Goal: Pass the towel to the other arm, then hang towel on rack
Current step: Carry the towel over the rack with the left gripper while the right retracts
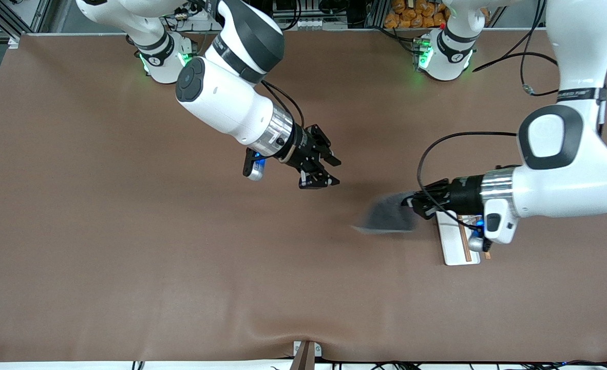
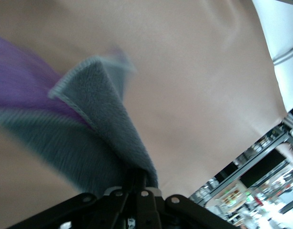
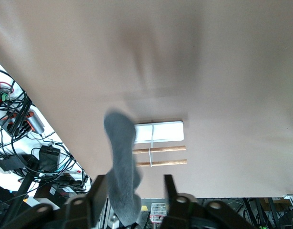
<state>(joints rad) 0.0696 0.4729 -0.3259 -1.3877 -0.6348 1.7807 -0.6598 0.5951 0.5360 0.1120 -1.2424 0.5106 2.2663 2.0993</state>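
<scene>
towel (image 1: 388, 216): soft, fleecy cloth, grey on one face and purple on the other; it hangs blurred in the air just beside the rack.
rack (image 1: 450, 249): flat white rectangular plate bearing two thin brown wooden rods, lying at about 4 o'clock on the smooth brown worktop (image 1: 129, 246); the left arm covers part of it.
left tool (image 1: 411, 202): clamped tight on one edge of the towel.
right tool (image 1: 329, 172): fingers spread apart, empty, over the bare middle of the worktop.

Left gripper (image 1: 412, 203) holds the towel (image 1: 388, 216) beside the rack (image 1: 457, 244).
</scene>
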